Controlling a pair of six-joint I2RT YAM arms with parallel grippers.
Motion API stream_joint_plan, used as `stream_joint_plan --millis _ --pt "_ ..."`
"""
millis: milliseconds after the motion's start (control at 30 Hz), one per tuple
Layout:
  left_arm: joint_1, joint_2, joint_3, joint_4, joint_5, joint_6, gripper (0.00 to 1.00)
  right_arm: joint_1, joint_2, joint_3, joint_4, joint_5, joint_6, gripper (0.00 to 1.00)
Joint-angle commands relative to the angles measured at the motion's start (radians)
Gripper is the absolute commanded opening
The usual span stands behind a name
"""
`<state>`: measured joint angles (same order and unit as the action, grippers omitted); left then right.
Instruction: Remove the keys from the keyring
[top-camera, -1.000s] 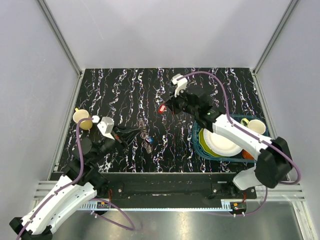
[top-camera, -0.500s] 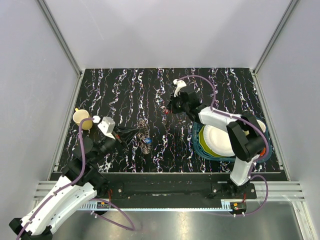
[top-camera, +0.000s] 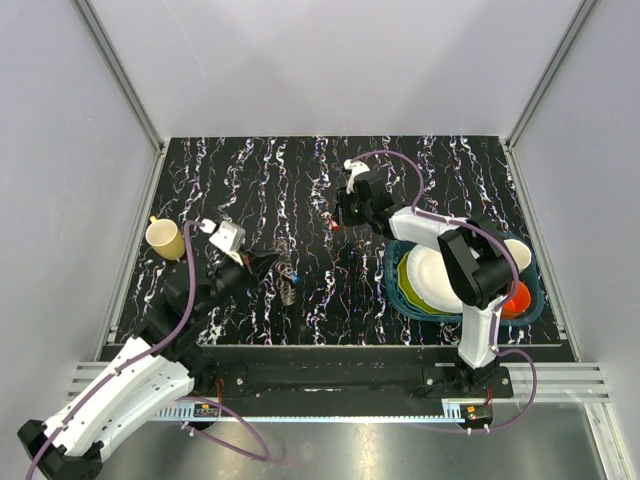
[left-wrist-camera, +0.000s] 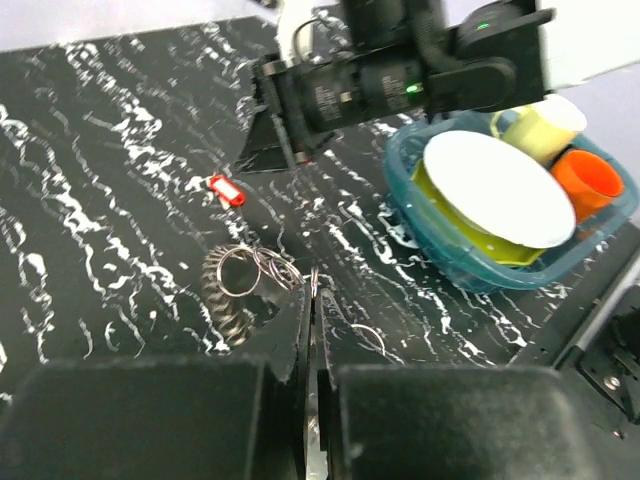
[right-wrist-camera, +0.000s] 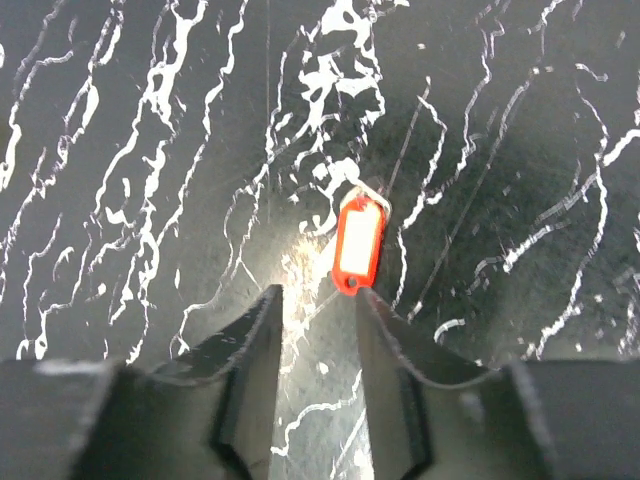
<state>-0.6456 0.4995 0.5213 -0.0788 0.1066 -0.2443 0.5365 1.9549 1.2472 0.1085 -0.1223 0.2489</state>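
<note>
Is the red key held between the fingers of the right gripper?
No, the red key lies on the table just past the tips of the right gripper, whose fingers stand apart with nothing between them.

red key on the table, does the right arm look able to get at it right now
Probably yes: the right pincer sits just short of the red key, jaws parted and empty, with only bare table between them.
</note>
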Motion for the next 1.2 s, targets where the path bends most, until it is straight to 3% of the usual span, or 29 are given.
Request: stream_joint_plan --millis 0,133,233,267,433,533,667,767,933,1067,1167 --pt "0.008 0.065 0.108 -0.035 -0.139 0.003 0.0 -0.003 -0.126 0.037 -0.079 0.059 -0.051 0.45" --pt "0.043 0.155 0.167 -0.093 -0.226 0.054 0.0 -0.003 -0.273 -0.028 -0.146 0.018 -0.046 0.63" --pt "0.125 0.293 0.246 -0.171 -0.274 0.069 0.0 -0.003 -0.41 -0.086 -0.206 -0.039 -0.036 0.83" --pt "0.153 0.325 0.267 -0.188 -0.271 0.072 0.0 -0.003 -0.477 -0.116 -0.22 -0.049 -0.036 0.99" --pt "0.363 0.519 0.339 -0.165 -0.112 0.047 0.0 -0.001 -0.687 -0.241 -0.251 -0.066 -0.048 1.0" --pt "0.418 0.624 0.394 -0.144 -0.09 0.04 0.0 -0.001 -0.795 -0.284 -0.27 -0.083 -0.056 1.0" --pt "0.442 0.741 0.473 -0.151 -0.157 0.037 0.0 -0.003 -0.908 -0.313 -0.273 -0.112 -0.071 1.0" --pt "0.448 0.798 0.485 -0.104 -0.121 0.037 0.0 -0.001 -0.949 -0.327 -0.273 -0.115 -0.085 1.0" --pt "0.457 0.807 0.442 0.114 0.024 0.019 0.0 -0.001 -0.959 -0.342 -0.271 -0.119 -0.1 1.0" --pt "0.469 0.832 0.41 0.232 0.045 0.008 0.0 -0.001 -0.952 -0.351 -0.254 -0.141 -0.083 1.0" --pt "0.475 0.86 0.39 0.217 0.022 -0.012 0.0 -0.001 -0.949 -0.351 -0.248 -0.152 -0.076 1.0"
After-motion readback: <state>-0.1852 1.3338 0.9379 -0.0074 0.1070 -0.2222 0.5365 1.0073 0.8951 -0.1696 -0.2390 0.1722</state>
